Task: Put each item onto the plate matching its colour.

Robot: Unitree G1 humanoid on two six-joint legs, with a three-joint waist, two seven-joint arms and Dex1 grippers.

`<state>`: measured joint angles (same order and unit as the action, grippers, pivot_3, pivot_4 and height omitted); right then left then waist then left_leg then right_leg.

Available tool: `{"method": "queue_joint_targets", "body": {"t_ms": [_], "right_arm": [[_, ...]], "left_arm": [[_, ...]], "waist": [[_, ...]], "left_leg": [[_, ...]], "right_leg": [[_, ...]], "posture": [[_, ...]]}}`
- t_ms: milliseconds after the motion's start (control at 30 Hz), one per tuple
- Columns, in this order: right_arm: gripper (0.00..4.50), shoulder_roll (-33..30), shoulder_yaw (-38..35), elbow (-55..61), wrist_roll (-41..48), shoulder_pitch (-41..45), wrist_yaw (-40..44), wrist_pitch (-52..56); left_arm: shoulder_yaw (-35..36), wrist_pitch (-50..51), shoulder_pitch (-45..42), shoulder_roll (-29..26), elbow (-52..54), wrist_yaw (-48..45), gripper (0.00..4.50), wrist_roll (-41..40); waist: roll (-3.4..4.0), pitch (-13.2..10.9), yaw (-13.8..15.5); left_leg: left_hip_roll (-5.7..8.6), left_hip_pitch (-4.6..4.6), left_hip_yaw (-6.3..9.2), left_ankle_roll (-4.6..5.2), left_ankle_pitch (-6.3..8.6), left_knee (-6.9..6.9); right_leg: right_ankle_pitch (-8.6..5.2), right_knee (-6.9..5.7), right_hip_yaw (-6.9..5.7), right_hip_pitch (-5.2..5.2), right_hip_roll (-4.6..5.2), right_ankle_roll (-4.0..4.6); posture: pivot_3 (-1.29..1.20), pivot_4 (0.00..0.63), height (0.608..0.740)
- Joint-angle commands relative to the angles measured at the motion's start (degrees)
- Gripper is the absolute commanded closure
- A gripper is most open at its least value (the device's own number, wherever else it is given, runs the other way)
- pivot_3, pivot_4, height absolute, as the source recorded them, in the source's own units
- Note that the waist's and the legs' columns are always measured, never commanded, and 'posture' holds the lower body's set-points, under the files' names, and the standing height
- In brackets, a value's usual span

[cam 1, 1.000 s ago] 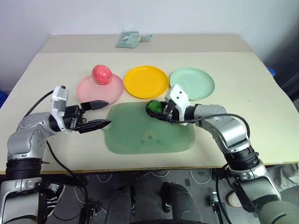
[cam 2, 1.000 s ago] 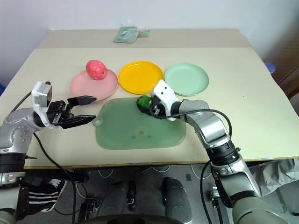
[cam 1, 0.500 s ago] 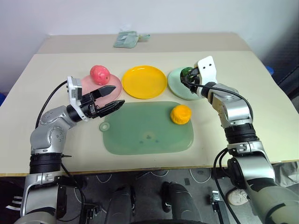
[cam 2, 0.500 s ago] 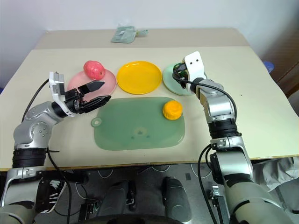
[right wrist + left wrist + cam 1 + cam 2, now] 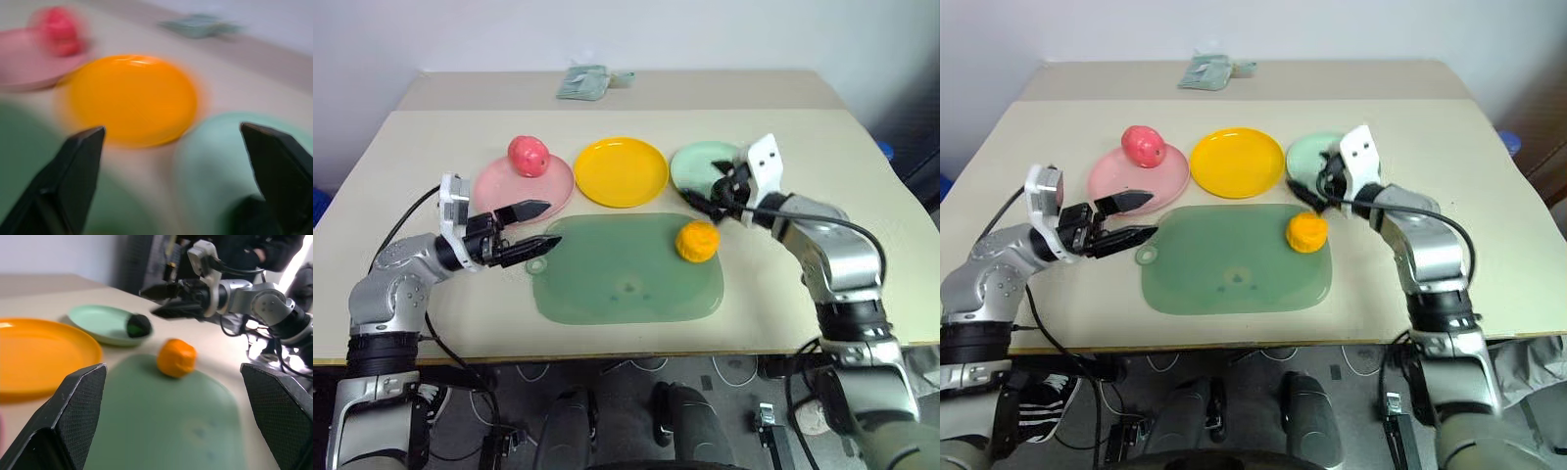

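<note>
On the beige bench (image 5: pixel 822 166), three round shallow plastic plates stand in a row: a pale pink plate (image 5: pixel 499 191) on the robot's left, a bright yellow plate (image 5: pixel 621 171) in the middle and a pale mint green plate (image 5: pixel 700 164) on the right. The pink-red apple-like ball (image 5: pixel 528 155) rests on the far part of the pink plate. The dark green bumpy ball (image 5: pixel 139 325) lies on the mint green plate, as the left wrist view shows; from the head views it is mostly hidden behind the right gripper (image 5: pixel 715 199). That gripper hovers at the near edge of the mint plate, its two black jaws spread wide apart with nothing between them, pointing toward the yellow plate. The orange ball (image 5: pixel 696 241) sits on the flat translucent green mat (image 5: pixel 626 284), at the mat's far right corner, just below the right gripper and apart from it. The mat lies on the near side of the three plates, its far edge close to the yellow plate. The left gripper (image 5: pixel 530 228) hangs over the mat's left edge, just in front of the pink plate, its jaws parted and empty, aimed toward the robot's right. At the far side of the bench, well apart from the plates, lies a small crumpled pale green cloth (image 5: pixel 587 81). The yellow plate carries no ball.
</note>
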<state>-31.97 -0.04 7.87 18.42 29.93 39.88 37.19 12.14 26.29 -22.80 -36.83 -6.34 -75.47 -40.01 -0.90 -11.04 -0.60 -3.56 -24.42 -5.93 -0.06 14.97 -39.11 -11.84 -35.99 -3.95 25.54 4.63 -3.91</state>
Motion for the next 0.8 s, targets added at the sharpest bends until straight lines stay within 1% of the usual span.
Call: {"method": "queue_joint_targets", "body": {"t_ms": [33, 100, 200, 267, 400, 500, 533, 567, 667, 700, 733, 800], "right_arm": [[0.04, -3.1, 0.4, 5.8, 1.5, -2.2, 1.6, 4.6], [0.04, -4.0, 1.0, 6.6, 1.5, -3.8, 1.8, 6.0], [0.04, -2.9, 1.5, 5.3, 0.5, -4.7, -0.1, 7.0], [0.04, -2.7, 2.7, 4.2, -1.0, -5.2, -0.8, 6.2], [0.04, -1.7, 3.4, 2.7, -1.0, -5.4, -1.6, 6.5], [0.85, -0.8, 2.3, 2.1, -0.3, -4.2, -2.0, 6.4], [1.24, -0.8, 2.2, 2.1, -0.1, -3.8, -1.9, 6.5], [1.43, -0.8, 2.3, 2.2, -0.1, -3.3, -1.6, 6.3], [1.45, 0.7, 2.6, 2.1, 0.2, 0.0, -1.8, 5.5], [1.45, 1.6, 3.0, 1.5, 0.2, 1.3, -1.8, 4.8], [1.45, 3.7, 3.4, -0.3, 0.0, 3.5, -2.7, 3.9], [1.45, 9.6, 4.6, -7.5, -2.5, 9.6, -6.2, -1.2]], "left_arm": [[-0.3, 2.8, -0.6, -1.6, 2.3, -2.5, 0.00, -2.5], [-1.0, 5.5, -0.9, -2.7, 2.2, -4.1, 0.00, -3.0], [-1.6, 6.3, -1.4, -3.3, 1.5, -5.1, 0.00, -2.9], [-1.7, 5.9, -1.7, -3.2, 1.3, -5.2, 0.00, -2.4], [-1.3, 4.9, -1.8, -2.7, 1.3, -4.3, 0.00, -2.0], [-0.6, 3.2, -2.4, -2.0, 0.2, -2.4, 0.00, -1.2], [-0.6, 2.7, -2.4, -2.1, 0.0, -2.4, 0.00, -0.9], [-0.4, 1.5, -2.6, -1.8, -0.4, -1.8, 0.00, -0.4], [0.7, -4.5, -3.4, -0.2, -2.8, 2.2, 0.00, 2.8], [1.3, -4.7, -3.9, 0.2, -3.9, 3.9, 0.00, 3.0], [2.2, -4.4, -4.0, 0.6, -5.0, 5.2, 0.00, 2.6], [3.2, -6.1, -3.0, 1.1, -6.3, 7.7, 0.00, 3.8]], "waist": [[0.00, 0.0, -0.1], [-0.01, 0.0, -0.3], [-0.01, 0.0, -0.3], [-0.01, 0.0, -0.2], [-0.01, 0.0, -0.1], [-0.01, 0.0, -0.1], [-0.01, 0.0, -0.1], [-0.01, 0.0, -0.1], [-0.01, 0.0, -0.1], [-0.01, 0.0, -0.2], [-0.01, 0.0, -0.4], [-0.01, 0.0, -0.9]], "left_leg": [[0.00, 0.01, -0.01, -0.01, 0.00, -0.02], [-0.02, 0.05, -0.02, -0.02, -0.01, -0.04], [-0.04, 0.06, -0.01, -0.03, -0.01, -0.01], [-0.04, 0.02, -0.02, -0.03, -0.01, 0.01], [-0.02, 0.00, -0.03, -0.02, -0.01, 0.00], [-0.01, 0.00, -0.02, -0.03, -0.01, -0.01], [-0.01, 0.00, -0.02, -0.03, -0.01, -0.01], [-0.01, 0.00, -0.02, -0.02, -0.01, -0.01], [-0.01, 0.00, -0.03, -0.02, -0.01, 0.00], [-0.01, 0.00, -0.03, -0.02, -0.01, 0.00], [-0.02, 0.01, -0.03, -0.02, -0.01, 0.00], [-0.05, 0.03, -0.04, -0.02, -0.01, 0.00]], "right_leg": [[-0.04, 0.00, 0.00, 0.00, 0.00, 0.09], [-0.04, -0.01, 0.01, 0.00, -0.01, 0.14], [-0.05, -0.01, 0.00, 0.02, -0.05, 0.16], [-0.05, 0.00, 0.00, 0.05, -0.05, 0.17], [-0.05, 0.01, 0.01, 0.06, -0.03, 0.16], [-0.05, 0.00, 0.01, 0.05, -0.03, 0.16], [-0.05, 0.00, 0.00, 0.05, -0.03, 0.16], [-0.05, 0.00, 0.00, 0.05, -0.03, 0.16], [-0.05, 0.00, 0.01, 0.06, -0.03, 0.16], [-0.05, 0.00, 0.00, 0.06, -0.04, 0.16], [-0.04, -0.01, 0.01, 0.06, -0.04, 0.15], [0.03, -0.03, 0.01, 0.07, -0.11, 0.06]], "posture": [[0.00, 0.150, 0.740], [0.00, 0.150, 0.740], [0.00, 0.150, 0.740], [0.00, 0.150, 0.740], [0.00, 0.150, 0.740], [0.00, 0.150, 0.740], [0.00, 0.150, 0.740], [0.00, 0.150, 0.740], [0.00, 0.150, 0.740], [0.00, 0.150, 0.740], [0.00, 0.150, 0.740], [0.00, 0.150, 0.740]]}}
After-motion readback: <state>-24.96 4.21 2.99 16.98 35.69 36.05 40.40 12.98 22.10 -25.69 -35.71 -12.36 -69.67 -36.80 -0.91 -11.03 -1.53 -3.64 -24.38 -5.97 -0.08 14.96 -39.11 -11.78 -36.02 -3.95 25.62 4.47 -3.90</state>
